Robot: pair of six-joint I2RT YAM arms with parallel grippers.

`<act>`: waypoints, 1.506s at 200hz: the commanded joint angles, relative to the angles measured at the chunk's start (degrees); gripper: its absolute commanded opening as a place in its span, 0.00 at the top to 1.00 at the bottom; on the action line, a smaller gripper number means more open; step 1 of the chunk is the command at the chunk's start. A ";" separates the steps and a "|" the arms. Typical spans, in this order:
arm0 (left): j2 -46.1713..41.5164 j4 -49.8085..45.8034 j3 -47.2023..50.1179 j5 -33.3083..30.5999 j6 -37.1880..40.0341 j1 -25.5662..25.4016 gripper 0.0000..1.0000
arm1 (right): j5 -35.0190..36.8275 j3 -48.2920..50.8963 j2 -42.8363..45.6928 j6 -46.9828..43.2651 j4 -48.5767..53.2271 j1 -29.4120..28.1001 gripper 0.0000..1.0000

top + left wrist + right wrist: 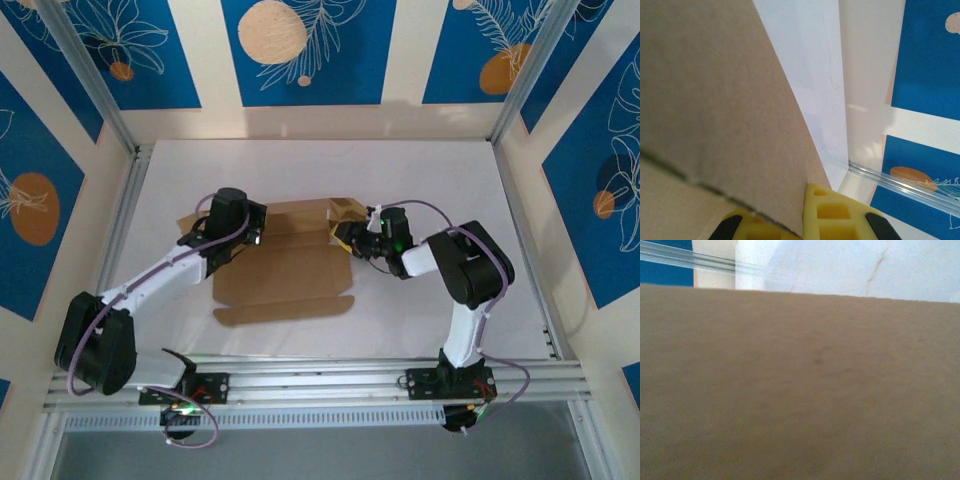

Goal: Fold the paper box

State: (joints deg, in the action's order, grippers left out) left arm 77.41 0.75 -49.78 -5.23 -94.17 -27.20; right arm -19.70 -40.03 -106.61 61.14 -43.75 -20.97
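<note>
- Watching the left hand [790, 225] first: its yellow fingers [837, 215] are pinched narrow on a flap of the paper box [285, 275], at the sheet's left side. My worry is that so thin a pinch near the edge could let the cardboard slide out. It could also crease off the score line if I swing the flap too fast.
- The box lies mostly flat in the middle of the table [420, 170], between the two hands, with its near flap toward the arm bases. Nothing presses on the middle panel, so I judge a pull from either side could drag the whole sheet.
- At the right, a corner flap [345, 208] stands up, and the right hand [347, 238] sits just beside it at the box's right edge. Its wrist camera looks at brown cardboard from very close, so I cannot tell whether its jaws are wide or gripping. If it has no hold, that flap may spring flat.
</note>
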 commanded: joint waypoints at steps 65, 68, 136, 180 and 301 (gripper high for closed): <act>-0.17 -4.91 4.43 -4.70 4.00 -0.29 1.00 | 5.74 2.23 26.44 -23.20 25.93 1.18 0.45; -0.13 -4.89 4.47 -4.70 3.99 -0.26 1.00 | 6.17 2.16 27.57 -24.20 27.04 1.12 0.45; 0.26 -4.66 4.54 -4.17 3.65 -0.29 1.00 | 29.04 -12.18 33.62 -49.56 52.34 -0.41 0.43; 0.31 -5.41 4.28 -4.08 3.92 -0.26 1.00 | 24.90 -25.00 20.87 -61.04 60.96 -0.66 0.35; 2.30 -5.61 3.52 -2.15 3.59 -0.16 1.00 | 7.47 -39.10 8.08 -64.68 75.39 -1.97 0.63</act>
State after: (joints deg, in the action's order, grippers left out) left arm 77.10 3.84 -47.48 -7.60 -92.40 -27.40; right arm -5.43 -77.34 -99.63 -6.66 28.60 -22.35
